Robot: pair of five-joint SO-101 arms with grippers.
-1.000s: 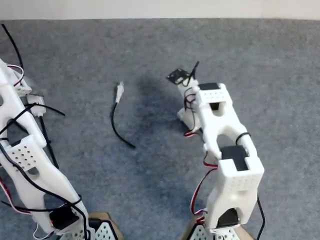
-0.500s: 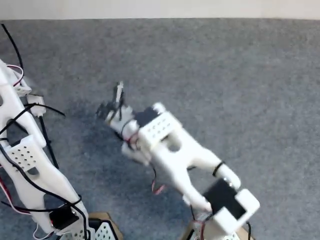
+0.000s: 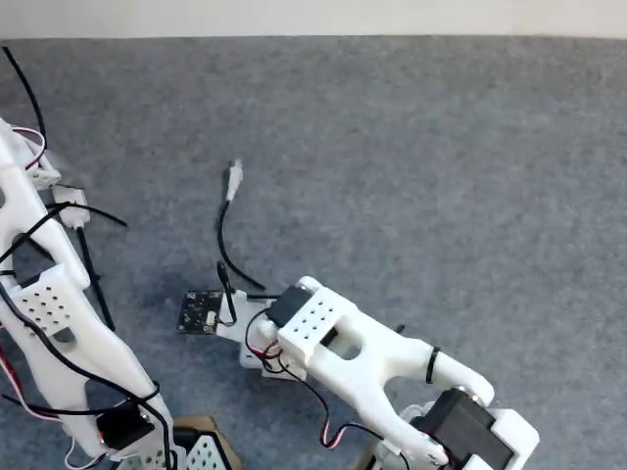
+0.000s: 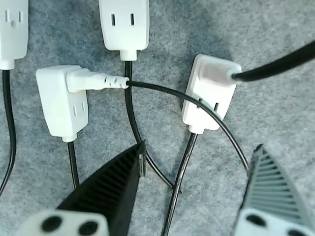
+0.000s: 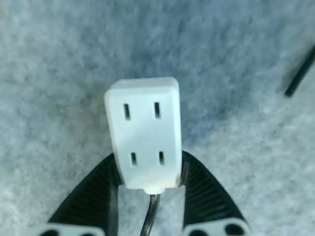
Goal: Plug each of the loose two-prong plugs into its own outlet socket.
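Currently right hand (image 5: pixel 150 169) clamps outlet socket (image 5: pixel 143 130); left hand (image 4: pixel 199 150) spread wide.

The end effector (image 5: pixel 148 167) clamps its black fingers (image 5: pixel 96 194) on the cord end of a white outlet socket (image 5: pixel 142 128) lying on the grey worktop (image 5: pixel 54 59), with a black cable (image 5: pixel 300 78) at two o'clock.
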